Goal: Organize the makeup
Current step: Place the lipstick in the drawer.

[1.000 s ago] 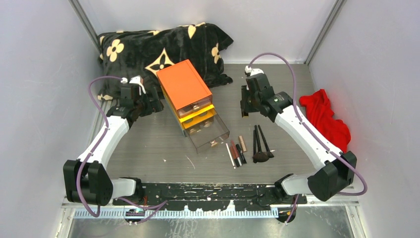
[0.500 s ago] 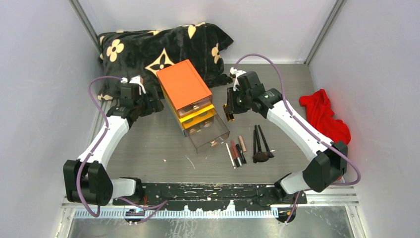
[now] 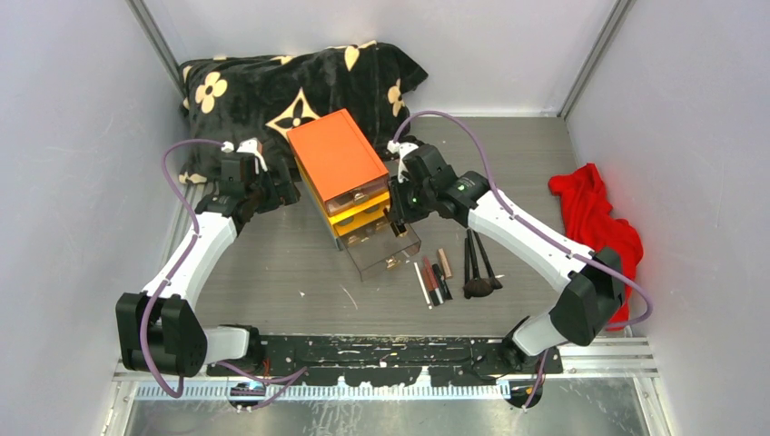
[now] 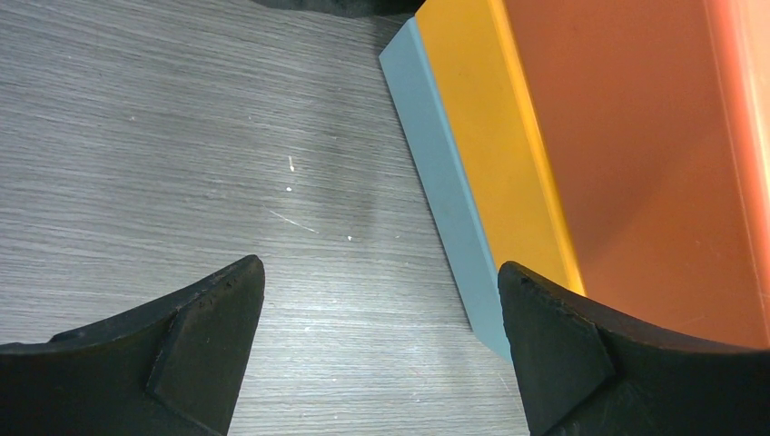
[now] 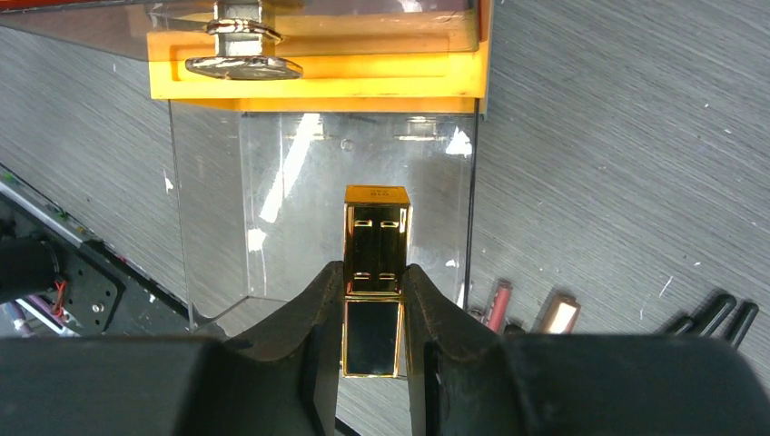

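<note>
Right gripper [image 5: 374, 298] pinches the gold tube [image 5: 376, 227], over the open drawer [image 5: 213, 209]. Risk: slick tube slips early, or a high release bounces it out (drawer walls look low). Left gripper [image 4: 377, 313] gapes wide, empty, beside the box [image 4: 636, 136]. Other makeup [image 3: 451, 271] lies right of the drawer.

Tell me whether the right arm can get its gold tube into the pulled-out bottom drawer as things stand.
Probably yes. The right hand, shut on the gold tube, hangs directly above the open clear drawer, and nothing shows between them.
</note>
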